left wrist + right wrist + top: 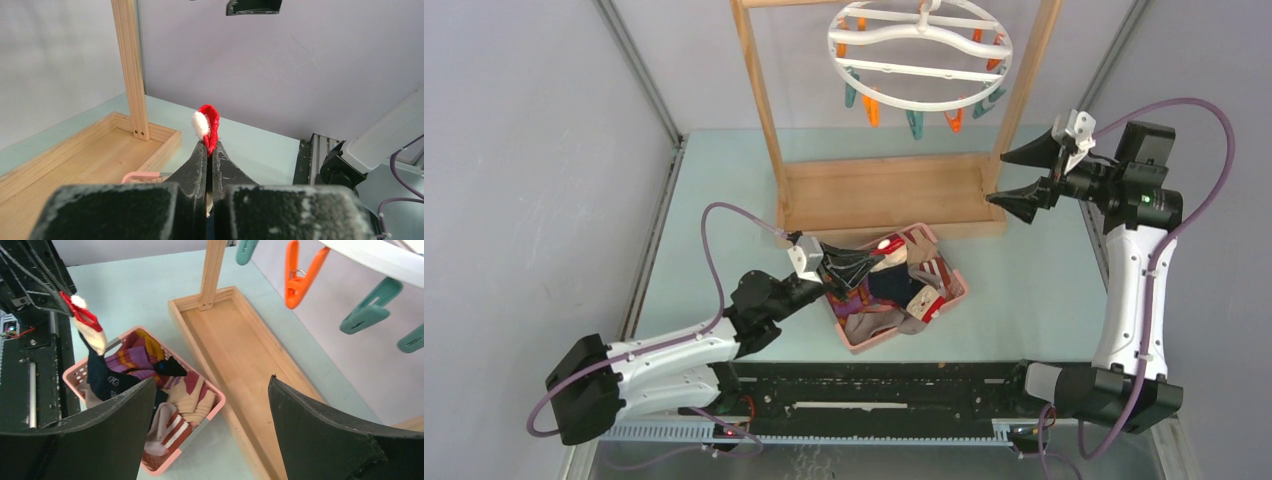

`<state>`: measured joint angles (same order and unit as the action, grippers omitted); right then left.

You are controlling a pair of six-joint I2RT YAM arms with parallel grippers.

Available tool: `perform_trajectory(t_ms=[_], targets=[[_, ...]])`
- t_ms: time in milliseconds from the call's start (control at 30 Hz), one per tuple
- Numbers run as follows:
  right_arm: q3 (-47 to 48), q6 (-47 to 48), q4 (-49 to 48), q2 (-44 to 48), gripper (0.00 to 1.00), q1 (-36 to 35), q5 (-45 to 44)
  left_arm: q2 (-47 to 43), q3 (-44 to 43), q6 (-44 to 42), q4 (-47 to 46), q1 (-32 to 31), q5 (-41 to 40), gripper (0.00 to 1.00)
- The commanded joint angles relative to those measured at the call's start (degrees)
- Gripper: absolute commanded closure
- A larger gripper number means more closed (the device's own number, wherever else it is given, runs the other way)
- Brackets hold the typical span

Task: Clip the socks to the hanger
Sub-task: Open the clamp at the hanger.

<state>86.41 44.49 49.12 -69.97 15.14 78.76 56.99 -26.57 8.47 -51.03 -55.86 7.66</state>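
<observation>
Left wrist view: my left gripper [210,146] is clamped tight on the red-and-cream cuff of a navy fabric sock [209,125]. The cuff pokes out just past the tips. The sock body hangs below them over the pink plastic basket [165,466] holding the other socks [185,400].

Right gripper [209,385] is spread wide, holding nothing. The white plastic ring hanger [924,40] sits above and ahead of it. An orange clothespin clip [299,275] and a teal clothespin clip [369,312] dangle up and to its right, well apart from the fingers.

I reckon the pick is done and the transfer is pending. Next: left raises the cuff to a clip, right pinches that clip open, the cuff goes into the mouth, right lets go. Both tips must meet at one clip, and the ring may swing.
</observation>
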Motion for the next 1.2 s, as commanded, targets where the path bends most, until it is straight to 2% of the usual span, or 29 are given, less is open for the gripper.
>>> perform_trajectory(t_ms=[0, 100, 267, 333, 433, 533, 600, 667, 767, 867, 967, 1033, 1167], targets=[[2.4, -1.8, -5.0, -2.3, 0.09, 0.2, -0.9, -1.2, -1.5, -2.7, -0.6, -0.3, -0.6, 1.00], [2.4, 8.4, -4.8, -2.8, 0.08, 0.3, 0.9, -1.2, -2.0, -3.9, -0.6, -0.2, 0.2, 1.00], [2.4, 10.5, -8.8, -3.2, 0.11, 0.9, 10.6, -0.6, -3.3, -6.8, -0.4, -0.2, 0.4, 1.00], [2.4, 14.6, -6.3, -2.6, 0.13, -1.3, 9.5, 0.0, -4.1, -7.8, -0.4, -0.2, 0.2, 1.00], [-0.7, 19.9, -4.2, -0.5, 0.16, -6.2, 2.5, 1.1, -5.5, -10.1, -0.4, -0.2, -0.2, 1.00], [-5.6, 15.8, -9.1, 1.7, 0.24, -8.9, -1.7, 1.8, -6.8, -12.3, -0.2, -0.2, -0.3, 1.00], [-9.8, 13.4, -14.3, 4.5, 0.25, -10.5, -5.1, 2.4, -7.3, -13.6, -0.2, -0.2, -1.0, 1.00], [-13.5, 2.9, -23.8, 6.4, 0.25, -12.0, -9.3, 3.4, -7.9, -14.2, -0.3, -0.1, -2.3, 1.00], [-14.5, -5.4, -30.1, 6.9, 0.25, -13.9, -12.5, 5.4, -8.5, -13.0, -1.9, 0.7, -4.0, 1.00], [-14.5, -20.9, -34.1, 7.8, 0.26, -15.7, -12.8, 8.0, -8.6, -7.2, -5.9, 2.2, -5.0, 1.00], [-14.5, -23.7, -24.8, 11.9, 0.27, -21.3, -15.6, 10.4, -7.9, 2.1, -11.3, 3.8, -4.8, 1.00], [-15.6, -24.7, -23.4, 15.6, 0.26, -25.5, -20.6, 11.7, -7.2, 5.5, -15.0, 4.0, -4.2, 1.00], [-20.5, -35.9, -35.2, 22.8, 0.26, -27.4, -34.8, 12.9, -6.9, 11.3, -17.5, 3.6, -3.0, 1.00]])
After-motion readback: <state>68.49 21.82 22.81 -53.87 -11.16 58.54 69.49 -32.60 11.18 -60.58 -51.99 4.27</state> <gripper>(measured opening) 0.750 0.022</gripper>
